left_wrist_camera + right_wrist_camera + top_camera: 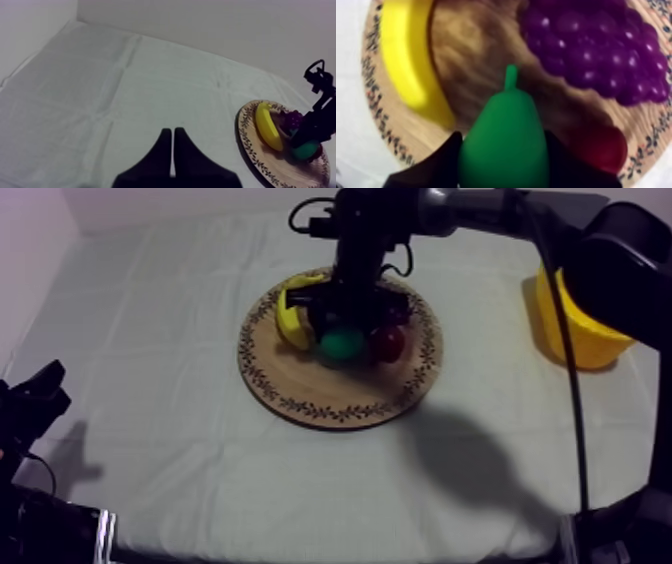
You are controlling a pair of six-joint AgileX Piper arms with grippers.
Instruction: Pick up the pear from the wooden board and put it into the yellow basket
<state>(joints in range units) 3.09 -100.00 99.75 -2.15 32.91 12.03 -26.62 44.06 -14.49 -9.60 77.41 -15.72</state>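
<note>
A green pear (343, 343) lies on the round wooden board (300, 393) between a banana (290, 318) and a small red fruit (388, 341). My right arm comes in from the upper right, and my right gripper (345, 328) stands over the board. Up close, its black fingers (443, 160) press on both sides of the pear (506, 145), so my right gripper (503, 147) is shut on it. Whether the pear still touches the wood is unclear. My left gripper (172, 131) is shut on nothing, low at the table's left (45, 383).
The yellow basket (575, 328) stands at the table's right side, partly behind my right arm. Purple grapes (596, 50) and the banana (411, 65) crowd the pear on the board. Open cloth lies left of and in front of the board.
</note>
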